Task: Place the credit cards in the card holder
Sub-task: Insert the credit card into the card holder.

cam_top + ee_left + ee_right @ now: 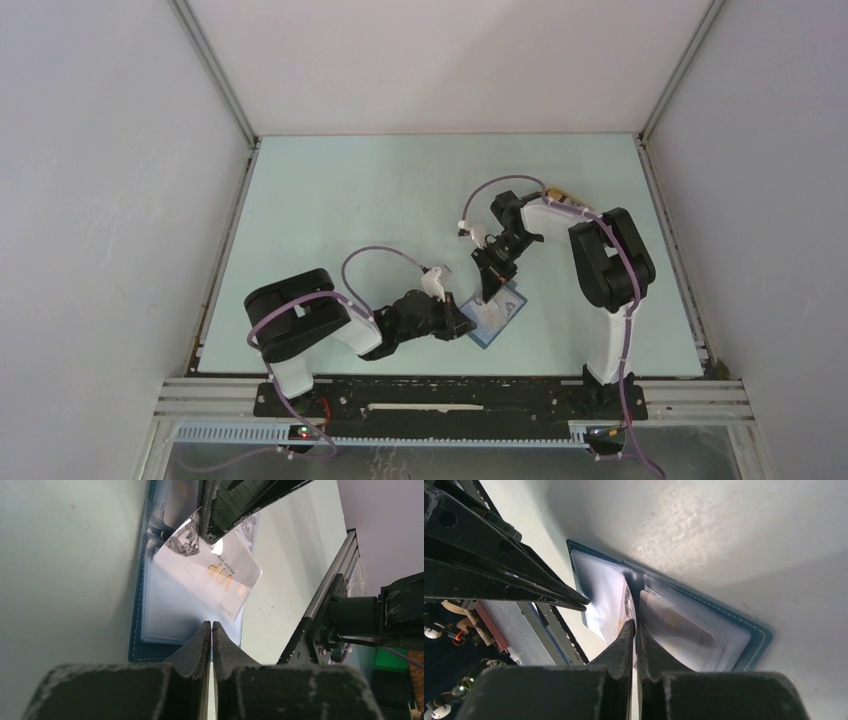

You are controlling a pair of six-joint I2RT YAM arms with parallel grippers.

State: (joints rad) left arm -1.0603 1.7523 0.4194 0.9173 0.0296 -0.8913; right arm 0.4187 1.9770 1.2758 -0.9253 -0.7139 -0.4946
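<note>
Where card [227, 575] sat: pinched in right jaws, long axis slanting into wallet [135, 640] pocket.
Left jaws: clamped on pocket edge.

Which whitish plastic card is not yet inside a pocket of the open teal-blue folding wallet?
The whitish orange-lettered card, tilted and pinched in the right gripper; the other card lies flat inside a pocket of the teal-blue wallet.

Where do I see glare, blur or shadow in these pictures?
Left wrist view: glare on a shiny corner of the card; the near left fingers are blurred. Right wrist view: a bright patch on the table, with shadow beside the wallet. Top view: soft, even light.
</note>
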